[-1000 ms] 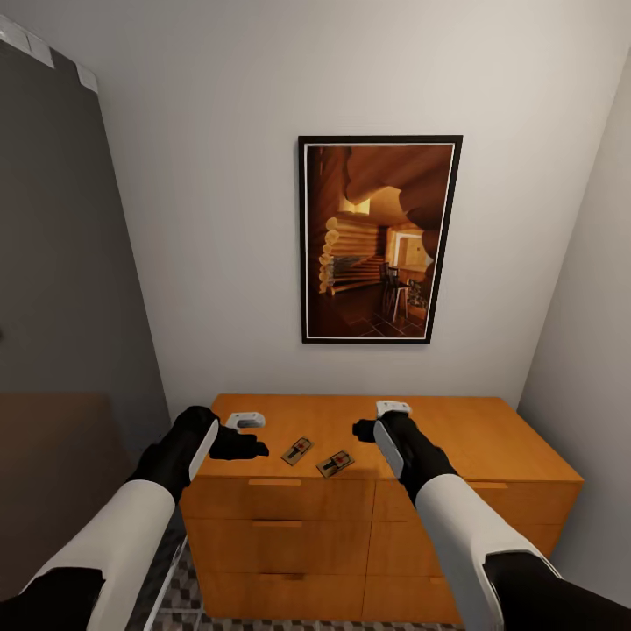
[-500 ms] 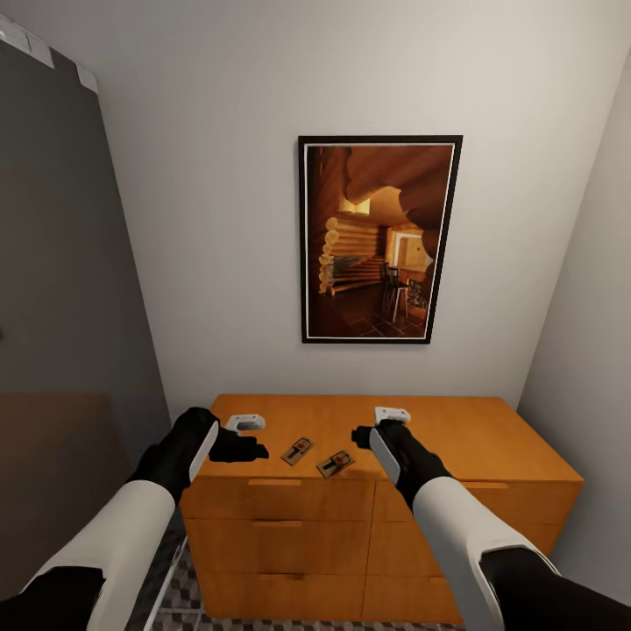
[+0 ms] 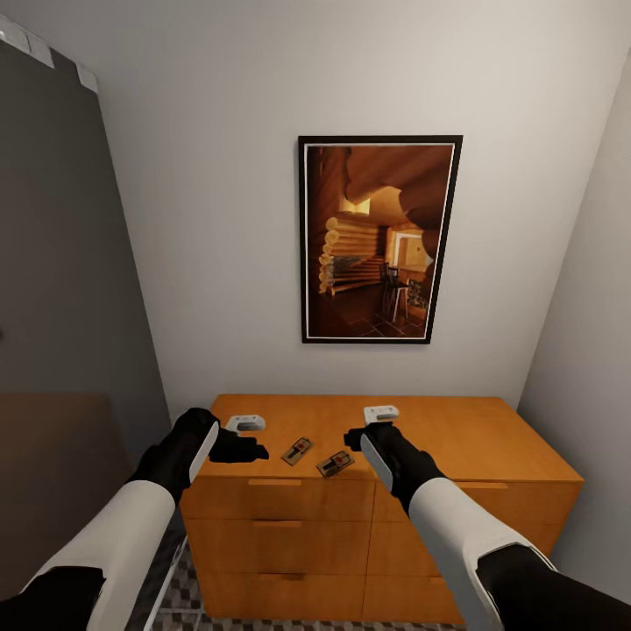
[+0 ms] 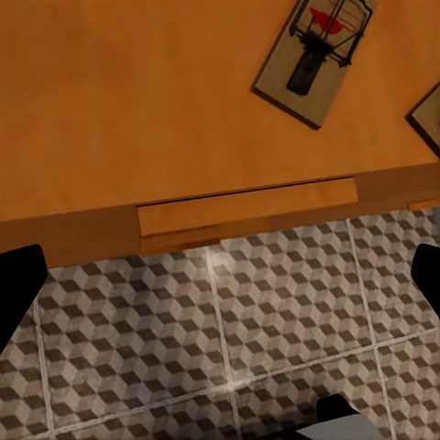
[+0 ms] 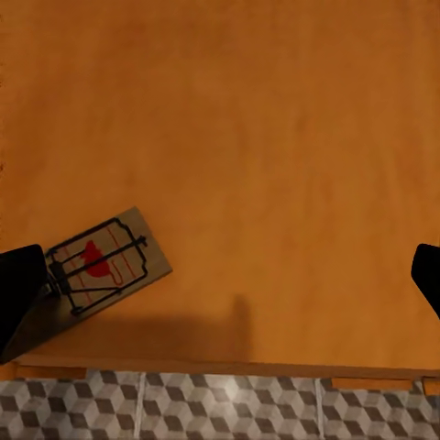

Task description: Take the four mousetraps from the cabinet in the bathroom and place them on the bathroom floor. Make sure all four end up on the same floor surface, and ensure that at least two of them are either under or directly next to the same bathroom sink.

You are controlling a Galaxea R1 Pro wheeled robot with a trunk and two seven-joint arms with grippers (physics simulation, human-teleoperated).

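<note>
Two mousetraps [image 3: 297, 450] [image 3: 335, 463] lie near the front edge of the orange-brown cabinet [image 3: 456, 434]. My left gripper [image 3: 244, 449] hovers open over the cabinet's front left edge, just left of the traps. In the left wrist view one mousetrap [image 4: 316, 57] lies beyond the open gripper [image 4: 220, 275], with the patterned bathroom floor [image 4: 229, 339] below the edge. Just right of the traps, my right gripper [image 3: 355, 437] is open above the top. The right wrist view has a mousetrap [image 5: 96, 270] beside one of the fingertips [image 5: 18, 293]. The sink is out of view.
A framed picture [image 3: 379, 238] hangs on the white wall above the cabinet. A dark grey panel [image 3: 61, 263] stands close on the left and a white wall [image 3: 587, 350] on the right. Cube-patterned tiles [image 3: 180, 600] show below the drawer fronts [image 3: 280, 526].
My right gripper has shifted left along the cabinet top, closer to the nearer mousetrap. The left arm and both traps have stayed put.
</note>
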